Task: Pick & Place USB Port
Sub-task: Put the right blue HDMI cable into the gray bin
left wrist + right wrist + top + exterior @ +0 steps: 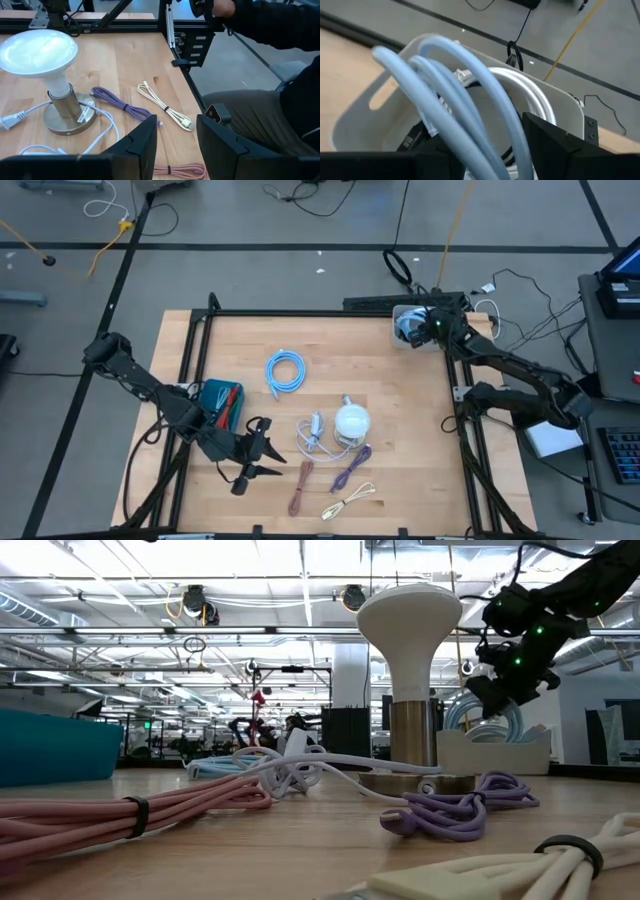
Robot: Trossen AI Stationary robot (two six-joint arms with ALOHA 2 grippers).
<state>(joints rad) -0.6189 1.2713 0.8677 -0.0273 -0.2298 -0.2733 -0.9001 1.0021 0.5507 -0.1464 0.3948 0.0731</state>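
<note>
We see the right gripper (418, 327) over the white bin (365, 107) at the bench's far right corner, its fingers part open around a light blue cable (465, 107) that loops into the bin. The left gripper (268, 455) hangs open near the front edge, beside the pink cable (299, 486). A white lamp (351, 421) stands mid-bench

1. Left gripper (176, 142): fingers (142, 140) apart, nothing between.
2. Table (130, 60): white lamp (47, 70) upright; purple cable (120, 104), cream cable (165, 106) beside it.
3. Pink cable (182, 171) nearest the fingers.
</note>
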